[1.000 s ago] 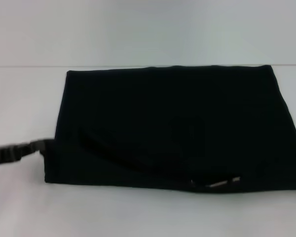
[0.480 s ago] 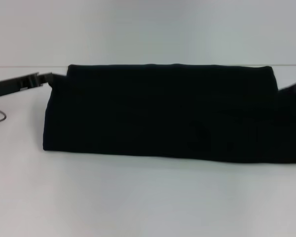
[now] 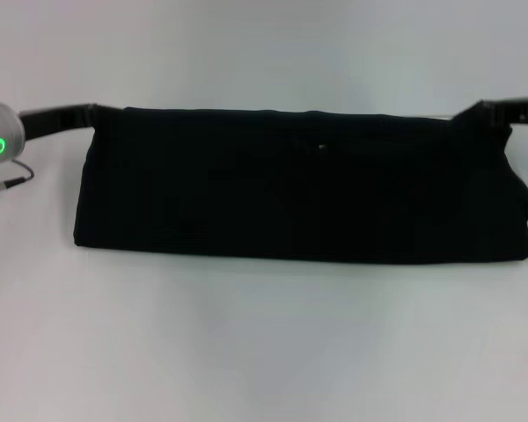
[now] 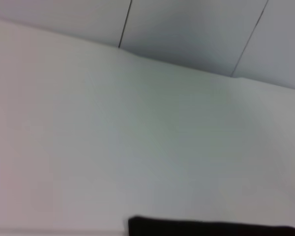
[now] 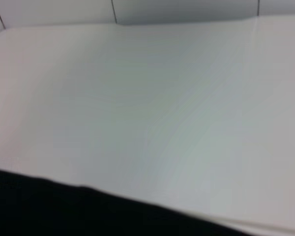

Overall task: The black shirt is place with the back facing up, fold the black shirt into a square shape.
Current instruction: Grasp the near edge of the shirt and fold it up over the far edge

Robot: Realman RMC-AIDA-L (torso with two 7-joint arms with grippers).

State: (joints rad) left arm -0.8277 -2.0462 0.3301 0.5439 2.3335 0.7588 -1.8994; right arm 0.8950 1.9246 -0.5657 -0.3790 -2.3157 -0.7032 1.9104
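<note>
black shirt folded narrower — both claws now at far corners | wrist views: table and shirt edge

The shirt is seen as a wide black band on the white table, far edge raised. Its far corners are met by the L gripper & R gripper; finger state not visible.

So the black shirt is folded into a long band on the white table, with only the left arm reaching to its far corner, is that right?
Not quite. Both arms reach it: in the head view the left hand is at the shirt's far left corner and the right hand at its far right corner. The rest stands: the shirt lies as a long band on the white table.
</note>
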